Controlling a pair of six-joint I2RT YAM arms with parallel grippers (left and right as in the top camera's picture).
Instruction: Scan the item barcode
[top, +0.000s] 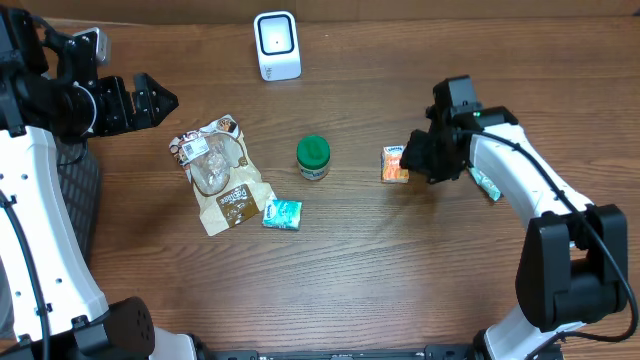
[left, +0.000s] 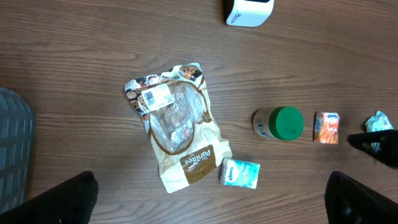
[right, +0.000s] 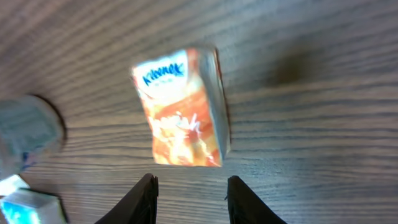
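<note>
Your right hand (right: 191, 183) hovers part-open and empty just short of the orange tissue pack (right: 183, 109) lying flat on the bench (top: 400, 280), apparently lined up to grasp it for the scanner (top: 277, 45), while your left hand (top: 160, 100) hangs wide open.

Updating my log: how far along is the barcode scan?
Nothing looks done: the orange tissue pack lies on the table, well away from the scanner. In hand: the right gripper is open just short of it, not gripping. Remaining: grasp, lift, show barcode to scanner.
</note>
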